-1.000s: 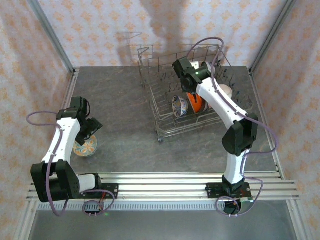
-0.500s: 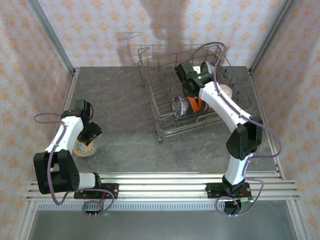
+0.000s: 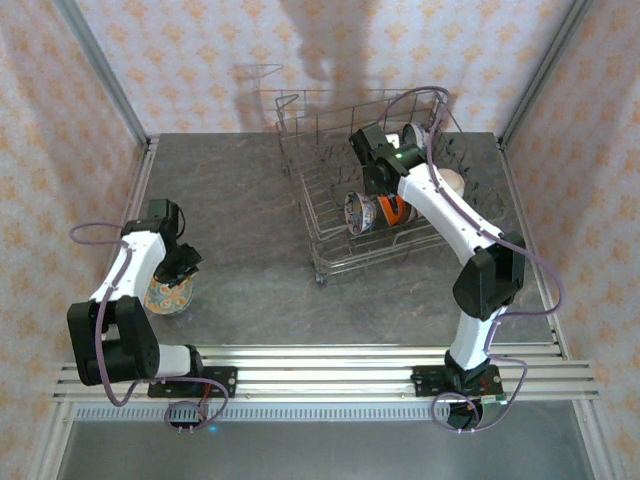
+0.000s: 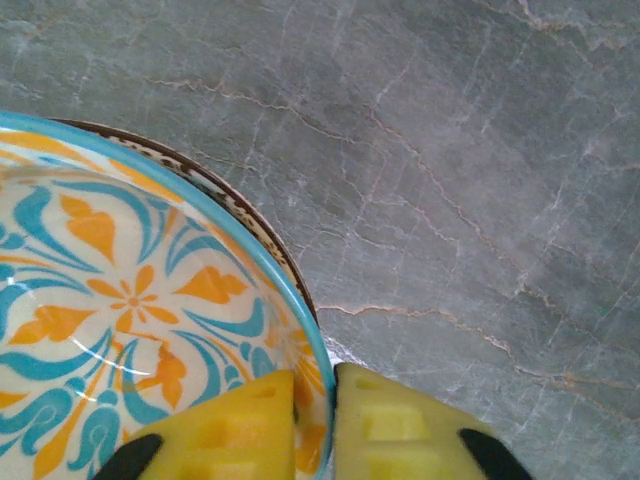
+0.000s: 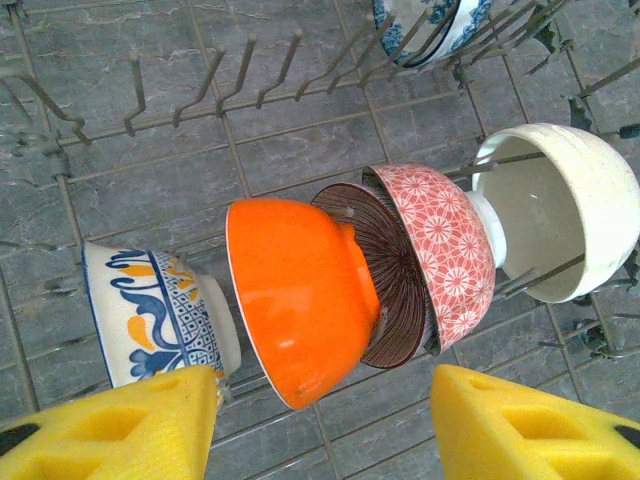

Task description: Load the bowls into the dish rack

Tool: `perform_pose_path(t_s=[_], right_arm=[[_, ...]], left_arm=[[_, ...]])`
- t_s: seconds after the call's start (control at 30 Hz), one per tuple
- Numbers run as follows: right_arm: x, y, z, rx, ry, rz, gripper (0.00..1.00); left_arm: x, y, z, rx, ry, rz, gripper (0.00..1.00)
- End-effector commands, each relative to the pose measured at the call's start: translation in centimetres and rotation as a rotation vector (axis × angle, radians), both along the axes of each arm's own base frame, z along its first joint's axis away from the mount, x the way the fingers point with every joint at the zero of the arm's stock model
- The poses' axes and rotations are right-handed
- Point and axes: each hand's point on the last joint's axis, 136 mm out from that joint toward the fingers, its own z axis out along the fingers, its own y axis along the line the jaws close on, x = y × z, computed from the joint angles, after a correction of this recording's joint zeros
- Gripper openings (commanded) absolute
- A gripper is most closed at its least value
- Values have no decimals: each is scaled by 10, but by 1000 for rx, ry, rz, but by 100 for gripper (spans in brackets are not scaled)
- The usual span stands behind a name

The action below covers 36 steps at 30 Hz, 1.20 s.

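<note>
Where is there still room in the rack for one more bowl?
The tine row above the orange bowl, left of the blue-and-white bowl, stands empty. From orange bowl to white bowl, the row is packed.

Bright orange bowl (image 5: 300,300), red lattice-patterned bowl (image 5: 440,245), brown ribbed bowl (image 5: 388,285), teal-and-orange floral bowl (image 4: 110,290), grey marbled table (image 4: 480,150)

Bright, even light, apparently from overhead: a broad soft shadow lies on the back wall (image 3: 320,40) above the dish rack (image 3: 301,200). Thin white glare streaks the patterned bowl (image 4: 120,300); the orange bowl (image 5: 300,290) shines softly. The table (image 4: 480,180) veining is crisp, while the left tool (image 4: 315,420) and right tool (image 5: 325,420) blur at the bottom edges.
</note>
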Motion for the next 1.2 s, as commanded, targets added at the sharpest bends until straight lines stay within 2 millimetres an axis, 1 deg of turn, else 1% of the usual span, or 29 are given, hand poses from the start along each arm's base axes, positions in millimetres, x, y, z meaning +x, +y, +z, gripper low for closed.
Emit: perform_pose_path(t_s=[0.0,0.17,0.37,0.43,0.53,0.6,0.7,0.83,0.97,1.13,1.17], right_arm=[[-2,-4,11,17,-33,-23,58],[-1,-2,11,21,-31,-18,58],[5,8,13,47,-29,7,58],[8,13,14,65,-26,21,58],[10,27,21,129,-42,71,57],[11,35,29,174,-60,102,57],[12,43,38,213,-76,138,57],[11,54,49,255,-82,184,57],[6,78,67,317,-134,272,54],[-3,123,91,409,-194,401,54],[-7,135,95,422,-199,436,54]], left_arm=[[2,2,8,-1,-5,-19,8],[3,1,23,2,-42,-20,0],[-1,0,43,9,-74,-20,0],[-4,4,52,35,-84,-2,0],[-1,6,71,55,-153,17,0],[3,6,86,49,-210,60,0],[8,4,105,37,-269,84,0],[16,-1,126,-1,-350,127,0],[30,-9,148,-51,-465,194,0],[55,-20,181,-53,-588,241,0],[61,-24,187,-60,-618,249,0]])
